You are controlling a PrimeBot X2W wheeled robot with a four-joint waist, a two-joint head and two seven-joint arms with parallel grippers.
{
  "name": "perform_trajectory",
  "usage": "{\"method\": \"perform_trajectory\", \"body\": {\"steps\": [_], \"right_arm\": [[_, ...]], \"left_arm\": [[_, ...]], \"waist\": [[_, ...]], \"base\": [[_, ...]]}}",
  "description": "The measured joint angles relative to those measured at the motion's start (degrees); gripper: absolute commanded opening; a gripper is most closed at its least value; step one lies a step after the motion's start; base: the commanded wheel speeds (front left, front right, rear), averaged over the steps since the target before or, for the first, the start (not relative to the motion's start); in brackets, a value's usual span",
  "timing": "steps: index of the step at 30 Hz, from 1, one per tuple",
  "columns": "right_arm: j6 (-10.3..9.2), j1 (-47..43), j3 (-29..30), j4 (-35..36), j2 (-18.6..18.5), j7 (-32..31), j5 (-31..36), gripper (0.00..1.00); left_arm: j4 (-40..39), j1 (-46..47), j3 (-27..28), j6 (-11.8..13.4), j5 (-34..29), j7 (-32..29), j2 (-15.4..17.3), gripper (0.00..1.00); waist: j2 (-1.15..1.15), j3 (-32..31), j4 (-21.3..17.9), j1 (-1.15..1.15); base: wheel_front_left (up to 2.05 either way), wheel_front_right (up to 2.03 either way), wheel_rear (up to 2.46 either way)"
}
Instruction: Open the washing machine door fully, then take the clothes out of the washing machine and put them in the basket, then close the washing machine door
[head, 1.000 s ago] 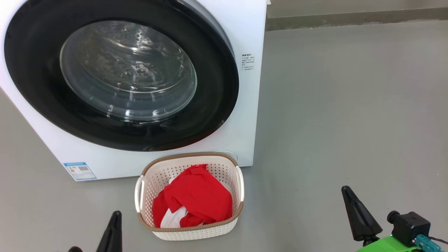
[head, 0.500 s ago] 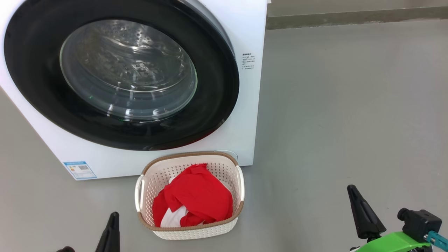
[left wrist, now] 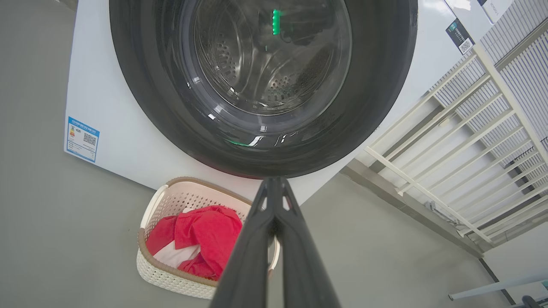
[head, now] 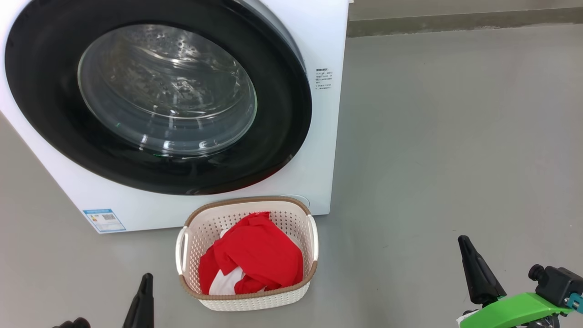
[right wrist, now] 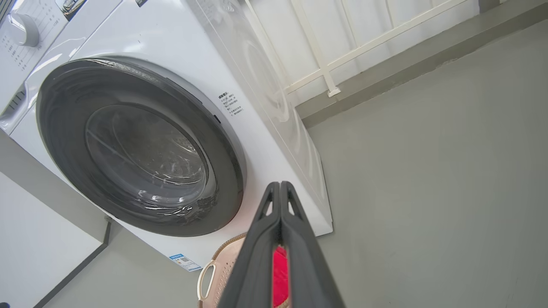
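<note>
Washing machine door [head: 157, 98] sat shut, red clothes [head: 255, 259] lay in the basket [head: 248, 301] just before it, and I saw left gripper [head: 146, 279] and right gripper [head: 463, 241], both pinched together empty, ease back lower, so task looked done.

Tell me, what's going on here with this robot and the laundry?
A two-armed robot faces a washing machine. The red clothes lie in the basket in front of it, and the washing machine door looks closed. The left gripper and right gripper are both shut and empty, hanging either side of the basket. The job looks about finished.
</note>
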State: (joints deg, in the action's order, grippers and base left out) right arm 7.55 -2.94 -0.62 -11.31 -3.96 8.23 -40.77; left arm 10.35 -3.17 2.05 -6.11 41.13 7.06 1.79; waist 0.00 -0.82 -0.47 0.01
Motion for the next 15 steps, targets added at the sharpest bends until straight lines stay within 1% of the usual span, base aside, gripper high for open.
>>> {"method": "perform_trajectory", "body": {"steps": [15], "right_arm": [[0.00, 1.17, 1.20, -0.71, 0.01, -2.29, -9.79, 0.00]], "left_arm": [[0.91, 1.16, 0.46, -0.04, 9.24, -2.53, 0.02, 0.00]], "waist": [[0.00, 0.18, 0.08, 0.00]], "base": [[0.00, 0.00, 0.00]]}}
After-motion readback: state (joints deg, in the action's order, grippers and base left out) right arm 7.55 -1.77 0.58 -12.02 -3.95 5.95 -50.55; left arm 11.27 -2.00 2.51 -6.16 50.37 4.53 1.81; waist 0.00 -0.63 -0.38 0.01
